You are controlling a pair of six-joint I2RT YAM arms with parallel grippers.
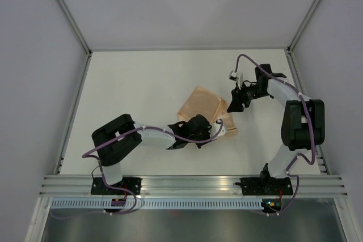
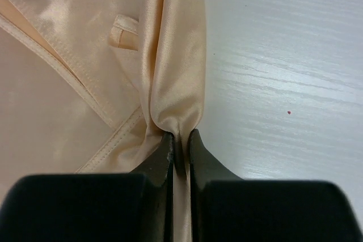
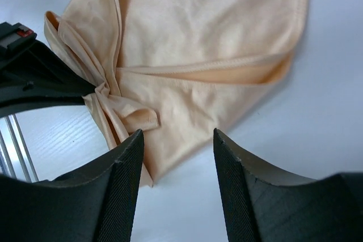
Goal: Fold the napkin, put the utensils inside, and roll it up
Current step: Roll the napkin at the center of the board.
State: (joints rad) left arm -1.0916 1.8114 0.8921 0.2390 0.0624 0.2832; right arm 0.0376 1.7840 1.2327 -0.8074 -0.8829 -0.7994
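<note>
My left claw (image 2: 180,140) pinches a bunched ridge of the thin peach-orange cloth napkin (image 3: 198,21), which lies crumpled on the white table (image 1: 130,83). That ridge runs straight away from its fingers. My right claw (image 3: 177,137) hangs with jaws apart just off the cloth's far-right edge, so the left arm is nearer.

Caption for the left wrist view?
Peach napkin pinched in a bunched fold by the shut left gripper, white table alongside.

napkin (image 1: 199,101), side facing near edge of desk (image 1: 142,83) hidden under my left pincer (image 1: 211,131), pinched fold buried between my fingers (image 2: 161,160)
</note>
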